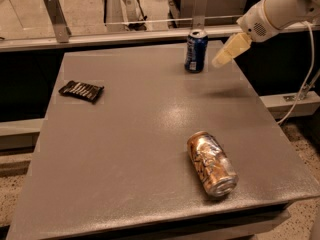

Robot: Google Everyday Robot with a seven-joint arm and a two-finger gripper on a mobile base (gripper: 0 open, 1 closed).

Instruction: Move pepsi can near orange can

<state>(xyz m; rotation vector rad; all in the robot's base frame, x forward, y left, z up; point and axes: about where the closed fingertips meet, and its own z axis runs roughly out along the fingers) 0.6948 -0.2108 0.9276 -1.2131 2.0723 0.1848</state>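
Grey surface [130, 149] seen from its near edge, with three items and the robot arm [280, 6] entering from the upper right.

The pepsi can [196, 51] stands upright close to the far edge of the surface, right of centre. It is dark blue with white lettering, and its silver top faces up.

The orange can [212, 164] lies on its side in the near right part of the surface, well apart from the pepsi can. One silver end points toward the near right corner. Its orange-gold body shows white and brown markings.

A dark wrapped bar [81, 90] lies flat on the far left part of the surface, well apart from both cans.

The tool [222, 58], cream-coloured and tapering, slants down and to the left from the white arm. It hangs above the far right part of the surface, just to the right of the pepsi can and level with it. A narrow gap separates the two, and the tool carries nothing. How far it is open cannot be told from this view. Its faint shadow [220, 91] falls on the surface nearer the viewer.

A pale cable [305, 79] hangs from the arm, off the right edge of the surface.
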